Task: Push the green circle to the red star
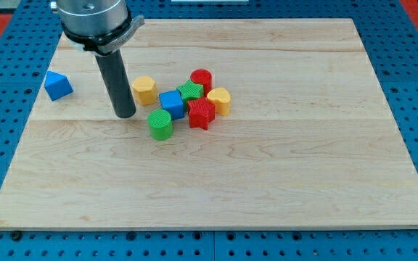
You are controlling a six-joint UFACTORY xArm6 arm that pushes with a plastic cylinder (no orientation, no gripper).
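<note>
The green circle (160,124) sits on the wooden board, left of and slightly below the red star (201,114), with a small gap between them. My tip (125,114) rests on the board just left of and a little above the green circle, apart from it. The dark rod rises from the tip toward the view's top left.
A cluster sits around the red star: a blue cube (172,104), a green star (189,91), a red cylinder (202,78), a yellow block (219,101) on its right. A yellow hexagon (144,89) lies right of the rod. A blue block (58,85) lies at far left.
</note>
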